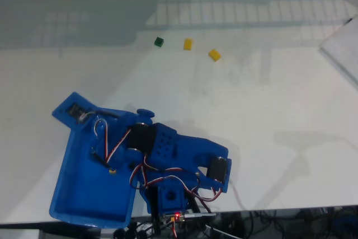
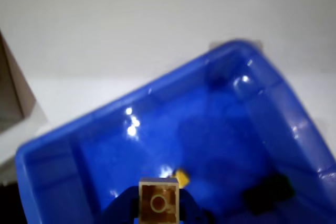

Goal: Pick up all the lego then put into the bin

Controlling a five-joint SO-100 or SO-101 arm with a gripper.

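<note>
Fixed view, left to right. The bright blue bin (image 1: 84, 194) sat at the lower left of the frame on the white counter (image 1: 268, 104), its near edge by the counter's front edge. The blue arm (image 1: 168, 155) reached from its base at the lower centre leftward over the bin, red, white and black wires looping along it. The claw (image 1: 112, 167) hung above the bin's interior, with a small yellowish spot at its tip. Along the upper centre of the frame three lego pieces lay in a row on the counter, well apart from the bin: a dark green brick (image 1: 159, 41), then a yellow brick (image 1: 188, 43), then a second yellow brick (image 1: 214, 55) set slightly lower and turned at an angle. A pale flat object (image 1: 344, 48) was cut off by the upper right edge.

Wrist view. The bin's glossy wall (image 2: 294, 124) ran across the frame with bright glints on it. At bottom centre the claw (image 2: 158, 208) was pinching a tan brick (image 2: 158, 202), hollow underside toward the camera, blue fingers (image 2: 122, 209) on either side of it. Just right of that, a small yellow brick (image 2: 182, 177) lay on the bin floor. A dark blurred shape (image 2: 268, 192) sat at the lower right inside the bin; could not tell what it was.
</note>
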